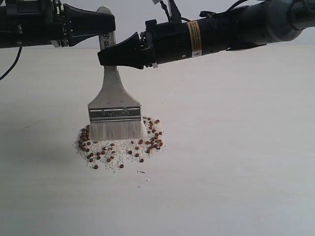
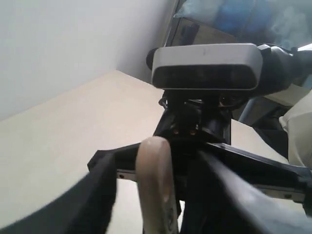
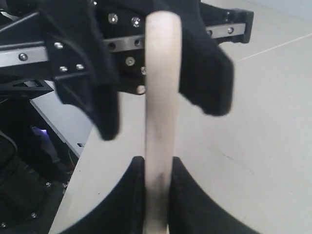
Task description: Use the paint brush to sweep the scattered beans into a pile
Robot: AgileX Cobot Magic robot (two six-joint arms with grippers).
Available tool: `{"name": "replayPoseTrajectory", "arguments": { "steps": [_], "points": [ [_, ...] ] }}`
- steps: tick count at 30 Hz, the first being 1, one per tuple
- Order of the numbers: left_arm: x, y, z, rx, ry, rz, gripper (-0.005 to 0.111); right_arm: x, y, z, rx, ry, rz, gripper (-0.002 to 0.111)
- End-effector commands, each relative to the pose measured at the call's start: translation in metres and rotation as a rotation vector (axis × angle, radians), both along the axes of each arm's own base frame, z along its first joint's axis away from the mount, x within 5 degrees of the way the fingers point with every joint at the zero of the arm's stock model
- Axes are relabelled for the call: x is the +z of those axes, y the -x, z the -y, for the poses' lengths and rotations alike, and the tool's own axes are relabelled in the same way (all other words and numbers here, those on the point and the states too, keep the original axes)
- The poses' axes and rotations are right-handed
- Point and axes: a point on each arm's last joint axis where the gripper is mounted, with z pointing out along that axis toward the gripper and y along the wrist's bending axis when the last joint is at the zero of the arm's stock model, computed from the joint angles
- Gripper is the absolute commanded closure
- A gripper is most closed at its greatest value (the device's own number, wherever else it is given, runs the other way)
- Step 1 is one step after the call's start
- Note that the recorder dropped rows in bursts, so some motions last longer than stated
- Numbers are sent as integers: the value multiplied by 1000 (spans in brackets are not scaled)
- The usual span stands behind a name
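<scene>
Stray grains: a few white specks (image 1: 143,173) lie on the counter (image 1: 236,187) just in front of the heap, lower middle of the frame. They probably need 1 stroke inward.
Beans: the beans (image 1: 154,139) lie mixed with white grains (image 1: 106,147) in a round patch left of centre, denser at its right edge and sparser in front.
Pile: the pile (image 1: 120,147) looks gathered but flat and ragged at the rim.
Paint brush: the paint brush (image 1: 113,93) stands upright with its bristles (image 1: 117,130) in the air above the table.
Right pincer: the right pincer (image 1: 110,58) reaches across from the upper right and pinches the handle at mid-height.
Left pincer: the left pincer (image 1: 109,24) is spread at the upper left, with 1 finger on each side of the handle top and no grip on it.
Technique: probably short, light strokes from rim to middle, lifting the brush between strokes. Hard pressure could flick the round beans away.
</scene>
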Motion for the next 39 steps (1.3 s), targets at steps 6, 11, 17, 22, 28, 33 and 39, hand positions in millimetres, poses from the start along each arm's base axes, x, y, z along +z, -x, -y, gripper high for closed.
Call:
{"name": "replayPoseTrajectory", "arguments": {
  "steps": [6,11,17,22,28,33,39],
  "points": [
    [10,-6,-18,61,19,43,52,15,-23,11,-322,195,121,108],
    [9,-16,-42,131,18,-23,103,48,-43,44,-722,442,331,108],
    [-11,-10,-52,218,-44,-36,107,82,-35,60,-872,459,436,108],
    [-31,12,-65,362,-220,-19,107,91,-30,80,-1045,520,477,108],
    [-17,48,-84,560,-353,30,107,92,-18,100,-1181,587,490,108],
    [5,84,-108,811,-393,47,107,92,-8,104,-1188,579,465,108],
    [29,142,-131,1034,-322,141,107,100,2,105,-1183,527,422,108]
  ]
}}
